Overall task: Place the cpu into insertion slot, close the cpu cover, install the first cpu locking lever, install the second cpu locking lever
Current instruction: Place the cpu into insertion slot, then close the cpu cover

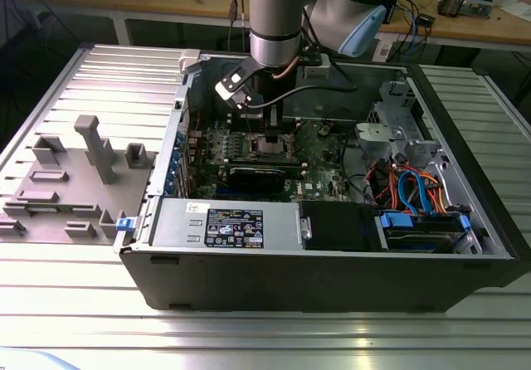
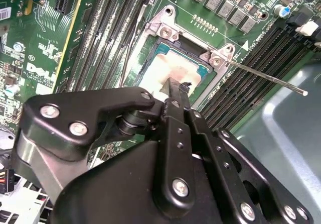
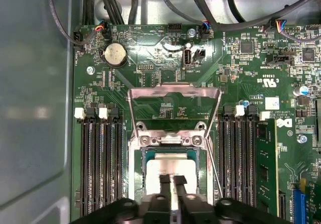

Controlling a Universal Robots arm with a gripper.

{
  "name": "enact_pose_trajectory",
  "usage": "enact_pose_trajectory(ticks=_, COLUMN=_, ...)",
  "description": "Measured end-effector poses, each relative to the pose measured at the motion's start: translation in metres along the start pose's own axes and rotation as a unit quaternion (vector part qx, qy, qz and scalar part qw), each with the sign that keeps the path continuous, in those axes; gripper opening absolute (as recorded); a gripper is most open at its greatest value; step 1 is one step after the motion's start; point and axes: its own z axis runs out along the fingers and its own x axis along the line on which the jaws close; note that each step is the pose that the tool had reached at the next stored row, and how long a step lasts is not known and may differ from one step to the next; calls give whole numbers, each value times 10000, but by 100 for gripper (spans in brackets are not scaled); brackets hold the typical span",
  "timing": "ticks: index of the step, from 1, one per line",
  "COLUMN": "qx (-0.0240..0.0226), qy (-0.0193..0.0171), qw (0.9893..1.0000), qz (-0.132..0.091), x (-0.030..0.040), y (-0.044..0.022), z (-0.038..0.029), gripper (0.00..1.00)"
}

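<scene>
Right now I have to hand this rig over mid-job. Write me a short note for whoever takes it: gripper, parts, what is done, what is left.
The gripper is shut and holds nothing, tips right over the cpu; contact unclear.
The cpu lies flat in the insertion slot.
The cpu cover stands open, off the socket.
One locking lever sticks out free, unlatched.
Done: cpu placed.
Left: close the cover, latch both levers.

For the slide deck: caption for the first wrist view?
Pincer poised above the cpu sitting in the insertion slot, cpu cover swung open, memory slots either side.
</scene>
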Motion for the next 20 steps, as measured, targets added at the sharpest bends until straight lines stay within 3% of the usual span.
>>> enact_pose_trajectory(ticks=1, qx=2, qy=-1, qw=10000, qz=0, x=0, y=0, z=-1, gripper=11)
enact_pose_trajectory(ticks=17, qx=25, qy=1, qw=10000, qz=-1, x=-9, y=-1, z=0, gripper=11)
enact_pose_trajectory(ticks=20, qx=30, qy=37, qw=10000, qz=2, x=-13, y=-1, z=-11, gripper=11)
